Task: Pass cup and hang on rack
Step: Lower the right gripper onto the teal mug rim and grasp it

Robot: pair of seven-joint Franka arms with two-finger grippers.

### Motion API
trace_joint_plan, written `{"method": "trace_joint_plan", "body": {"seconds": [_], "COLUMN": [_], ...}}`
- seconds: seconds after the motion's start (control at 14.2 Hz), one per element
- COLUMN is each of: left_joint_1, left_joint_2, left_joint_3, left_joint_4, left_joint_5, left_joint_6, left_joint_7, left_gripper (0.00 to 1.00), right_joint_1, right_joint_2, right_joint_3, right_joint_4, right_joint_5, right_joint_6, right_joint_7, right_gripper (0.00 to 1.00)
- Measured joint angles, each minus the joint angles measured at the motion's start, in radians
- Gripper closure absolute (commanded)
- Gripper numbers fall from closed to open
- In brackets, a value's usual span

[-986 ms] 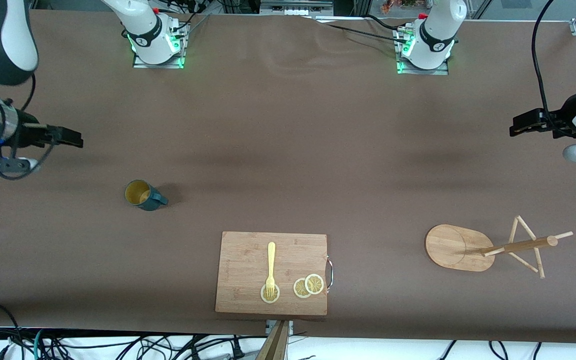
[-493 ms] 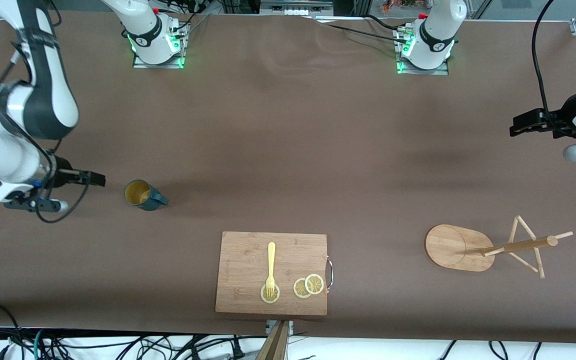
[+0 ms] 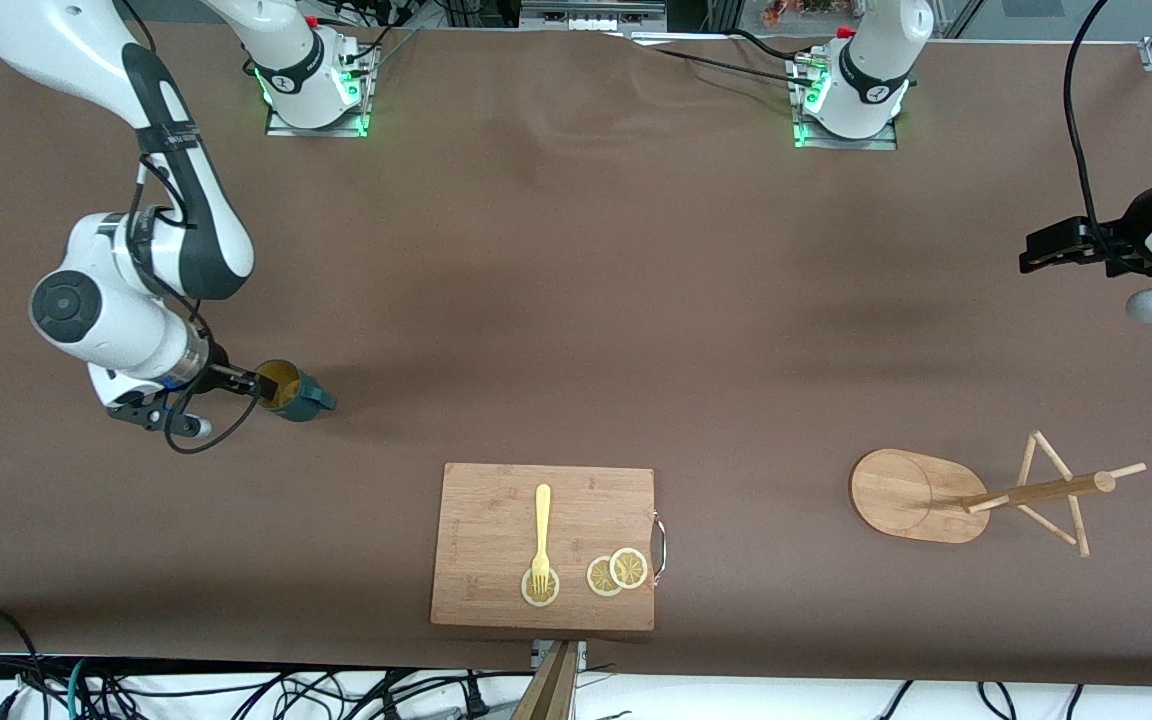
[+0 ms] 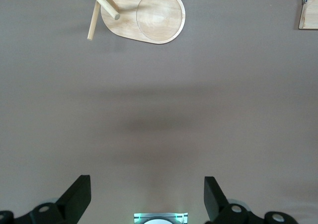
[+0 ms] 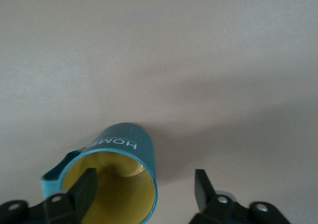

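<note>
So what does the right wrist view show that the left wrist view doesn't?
Only the right wrist view shows the cup, standing upright on the table with its yellow inside visible and white lettering on its side. The open right gripper straddles its rim, one finger over the mouth and one outside the wall.

Only the left wrist view shows the rack, with its oval base and pegs, a corner of the cutting board, and the open left gripper, holding nothing.

Both show the brown table cover.

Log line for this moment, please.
right tool: open, straddling cup rim | cup: on table | left tool: open, waiting | rack: no cup
</note>
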Motion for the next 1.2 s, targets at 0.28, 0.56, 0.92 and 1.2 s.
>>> {"method": "trace_joint_plan", "body": {"seconds": [0.28,0.56,0.92,1.2], "left_joint_1": [0.0,0.0,0.0,0.0], "left_joint_2": [0.0,0.0,0.0,0.0], "left_joint_3": [0.0,0.0,0.0,0.0], "left_joint_4": [0.0,0.0,0.0,0.0], "left_joint_5": [0.0,0.0,0.0,0.0], "left_joint_6": [0.0,0.0,0.0,0.0], "left_joint_7": [0.0,0.0,0.0,0.0], "left_gripper": [0.0,0.0,0.0,0.0], "right_joint_1": [0.0,0.002,0.02,0.052], "right_joint_2": [0.0,-0.005,-0.023,-0.043], "right_joint_3": [0.0,0.001,0.038,0.153], "right_joint_4": [-0.068,-0.065,-0.017,0.044], "right_joint_5": [0.0,0.001,0.001,0.001], "right_joint_6": [0.072,0.075,0.071,-0.014], "right_joint_7": [0.007,0.01,0.009,0.009], "right_gripper": [1.0,1.0,1.0,1.0]}}
